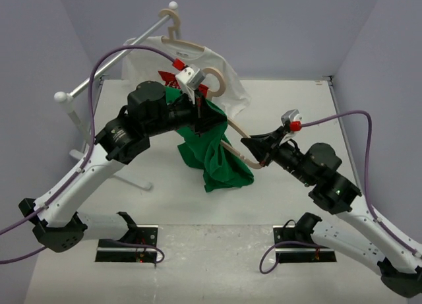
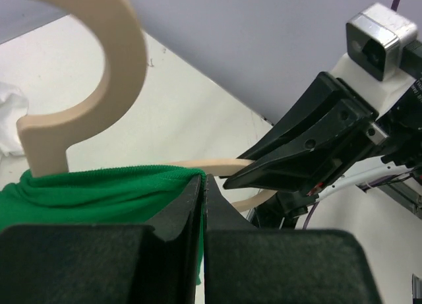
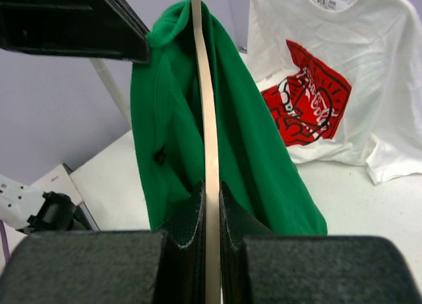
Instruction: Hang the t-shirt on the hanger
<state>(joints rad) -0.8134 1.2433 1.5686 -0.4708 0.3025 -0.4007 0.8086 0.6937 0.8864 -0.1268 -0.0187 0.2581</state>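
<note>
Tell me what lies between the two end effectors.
The hanger's bare beige arm spans it, from the t-shirt pinched by the left end effector to the right end effector gripping the arm. The left wrist view shows it.

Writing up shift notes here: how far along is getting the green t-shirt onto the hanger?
Done: the t-shirt is bunched over the hanger just below its hook. In hand: the left gripper pinches the green cloth, the right gripper clamps the hanger's bare arm. Left: that arm sticks out uncovered, so the shirt must be drawn over it.
</note>
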